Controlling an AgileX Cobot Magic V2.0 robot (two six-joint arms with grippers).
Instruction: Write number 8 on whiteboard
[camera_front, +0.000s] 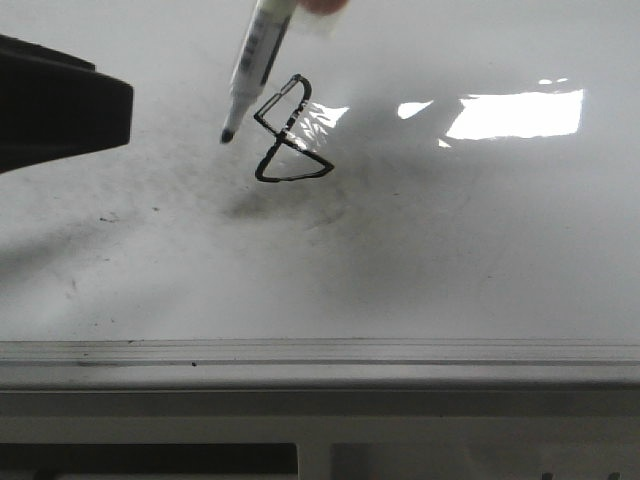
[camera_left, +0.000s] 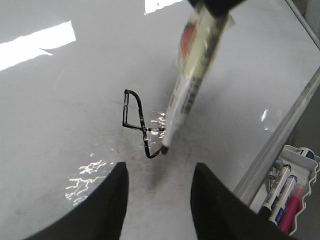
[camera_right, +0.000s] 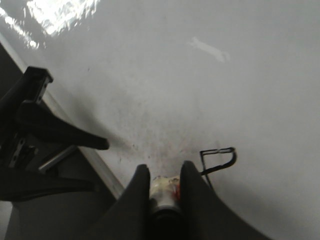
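The whiteboard is glossy white with grey smudges. The number 8, a small angular black figure of two loops, is drawn on it; it also shows in the left wrist view and partly in the right wrist view. My right gripper is shut on a white marker pen, which slants down with its black tip just left of the figure. I cannot tell whether the tip touches the board. My left gripper is open and empty, hovering over the board near the figure, and shows at the left of the front view.
The grey metal frame runs along the board's near edge. A white tray with several spare markers hangs beyond the frame. Bright light reflections lie on the board to the right of the figure.
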